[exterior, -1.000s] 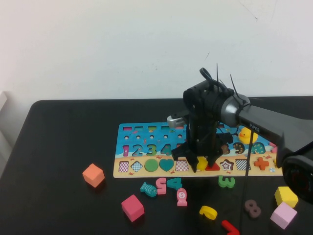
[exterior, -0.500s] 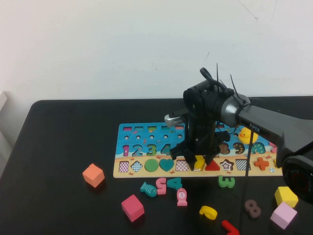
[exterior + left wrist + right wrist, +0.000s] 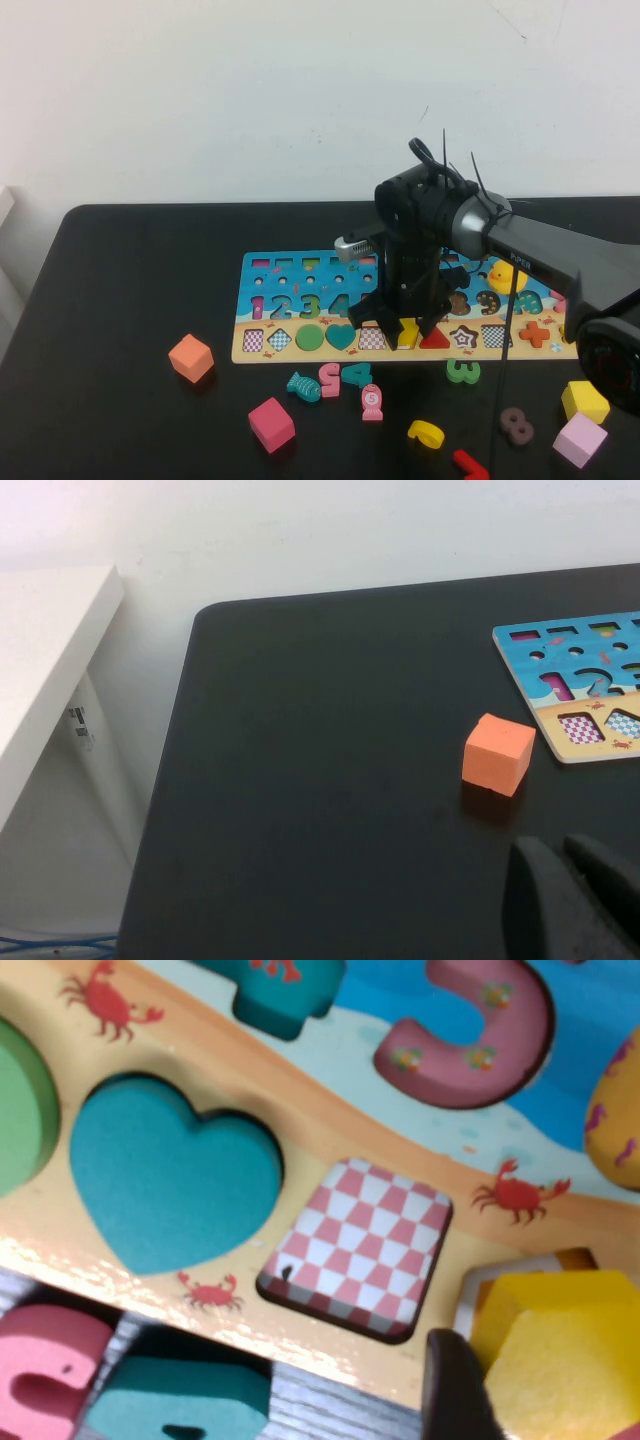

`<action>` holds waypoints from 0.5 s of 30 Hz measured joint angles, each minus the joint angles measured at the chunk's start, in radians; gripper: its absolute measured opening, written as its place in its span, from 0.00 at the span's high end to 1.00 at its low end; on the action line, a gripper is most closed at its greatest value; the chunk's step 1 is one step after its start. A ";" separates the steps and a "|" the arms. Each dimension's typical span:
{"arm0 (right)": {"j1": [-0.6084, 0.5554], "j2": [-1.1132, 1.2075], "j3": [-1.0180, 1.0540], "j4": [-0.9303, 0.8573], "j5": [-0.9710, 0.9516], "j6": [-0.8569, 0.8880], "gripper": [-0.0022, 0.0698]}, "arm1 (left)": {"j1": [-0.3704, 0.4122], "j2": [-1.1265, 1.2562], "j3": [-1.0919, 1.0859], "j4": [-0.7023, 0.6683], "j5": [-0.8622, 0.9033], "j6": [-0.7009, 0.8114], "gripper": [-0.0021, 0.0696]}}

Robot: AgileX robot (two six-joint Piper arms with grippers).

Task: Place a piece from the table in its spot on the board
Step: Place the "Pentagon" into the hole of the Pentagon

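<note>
Right claw [image 3: 404, 332] over board [image 3: 300, 262], grip unclear; wrist view shows piece [image 3: 560, 1360] at slot; left claw [image 3: 575, 900] closed, empty.

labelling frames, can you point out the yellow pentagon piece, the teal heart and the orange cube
yellow pentagon piece [image 3: 560, 1360], right wrist view, its flat top face.
teal heart [image 3: 165, 1175], right wrist view, middle of the heart.
orange cube [image 3: 497, 752], left wrist view, its top face.

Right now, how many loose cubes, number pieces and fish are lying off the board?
Cubes: 4
Number pieces: 6
Fish: 2
Total: 12
Right gripper is over the board at the yellow piece; left gripper is above the table, short of the orange cube.
</note>
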 joint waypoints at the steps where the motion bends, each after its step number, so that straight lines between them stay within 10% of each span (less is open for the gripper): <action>1: 0.000 0.000 0.000 0.000 0.000 0.000 0.42 | 0.000 0.000 0.000 0.000 0.000 0.000 0.97; 15: 0.000 0.000 -0.002 0.003 0.002 -0.002 0.35 | 0.000 0.000 0.000 0.000 0.000 0.000 0.97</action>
